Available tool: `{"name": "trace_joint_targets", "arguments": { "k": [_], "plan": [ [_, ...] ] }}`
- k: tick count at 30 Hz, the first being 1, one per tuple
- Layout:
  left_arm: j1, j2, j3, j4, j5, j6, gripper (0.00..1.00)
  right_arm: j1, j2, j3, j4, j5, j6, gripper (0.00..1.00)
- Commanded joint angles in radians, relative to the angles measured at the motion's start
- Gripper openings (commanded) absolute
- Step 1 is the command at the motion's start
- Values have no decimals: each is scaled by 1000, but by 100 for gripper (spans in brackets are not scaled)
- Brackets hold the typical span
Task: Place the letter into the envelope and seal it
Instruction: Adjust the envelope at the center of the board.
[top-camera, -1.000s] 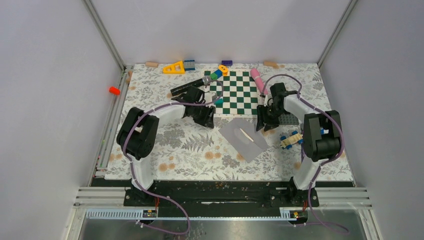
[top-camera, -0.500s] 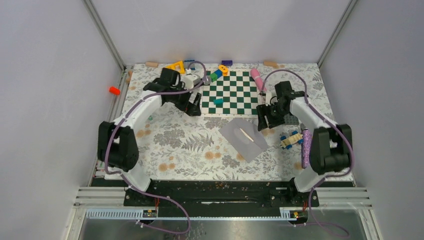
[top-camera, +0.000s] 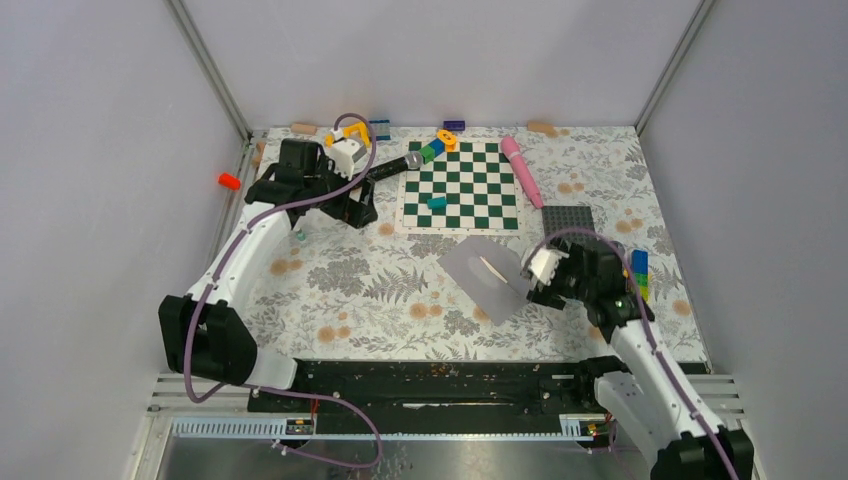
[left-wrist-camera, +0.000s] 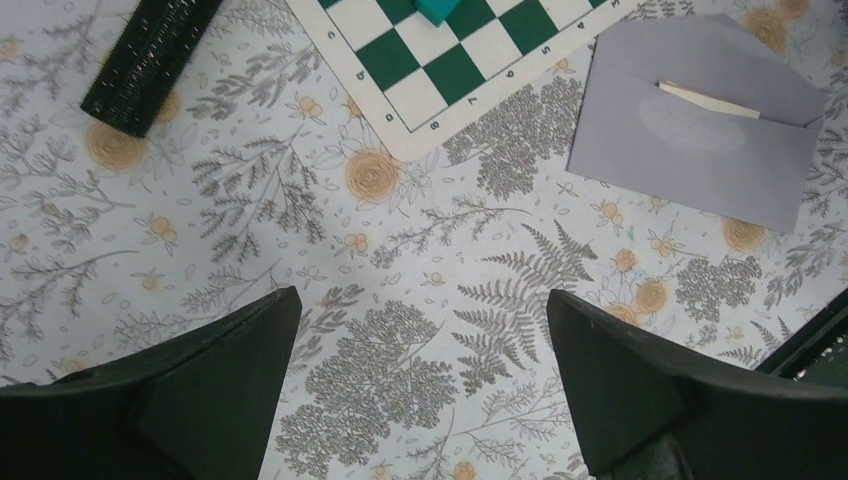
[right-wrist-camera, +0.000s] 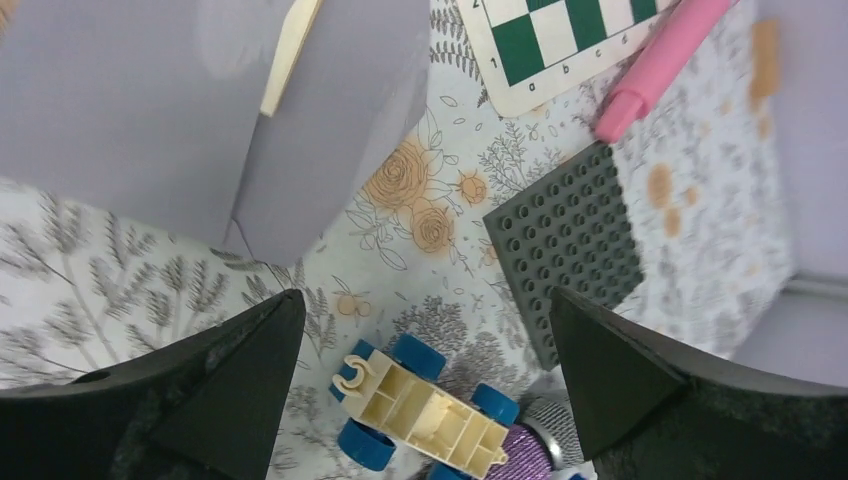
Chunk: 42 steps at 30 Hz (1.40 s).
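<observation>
The light grey envelope (top-camera: 487, 277) lies flat in the middle of the table with its flap (right-wrist-camera: 330, 120) unfolded. A thin cream strip of the letter (top-camera: 492, 270) shows at its mouth; the rest is inside. The left wrist view shows the envelope (left-wrist-camera: 700, 140) and the letter (left-wrist-camera: 712, 100) at its upper right. My left gripper (top-camera: 355, 212) hangs open and empty over the floral cloth, far left of the envelope. My right gripper (top-camera: 545, 290) is open and empty just right of the envelope (right-wrist-camera: 150, 110), above an upturned toy car (right-wrist-camera: 420, 415).
A dark grey studded plate (top-camera: 568, 220), a pink marker (top-camera: 525, 170) and a green chessboard (top-camera: 458, 187) with a teal piece (top-camera: 436, 202) lie behind the envelope. A black microphone (top-camera: 385, 168) and small blocks (top-camera: 436, 148) sit at the back. A purple microphone (right-wrist-camera: 530, 460) lies beside the car.
Both grippers have opened wide. The left arm swung away to the back left; the right arm drew back towards the near right. The envelope has stayed in place.
</observation>
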Motion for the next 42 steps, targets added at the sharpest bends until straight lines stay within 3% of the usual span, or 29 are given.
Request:
{"name": "trace_joint_targets", "arguments": {
  "k": [1,7,12,16,21,31,42],
  "plan": [
    [2,-64,-30,53,2,-48,99,5,-94,-160,238,-12,-371,100],
    [1,-82,-29,52,92,-96,99,6,-15,-243,199,-11,-712,100],
    [1,-81,-33,55,93,-98,99,5,71,-260,242,-93,-754,100],
    [2,-82,-40,71,58,-88,99,5,139,-270,202,-132,-926,100],
    [2,-79,-60,86,18,-65,99,20,201,-266,172,-224,-1016,100],
    [3,-80,-78,98,26,-68,99,269,117,-305,195,-246,-847,100],
    [16,-110,-71,119,-55,-38,99,401,211,-296,360,-252,-735,100]
  ]
}}
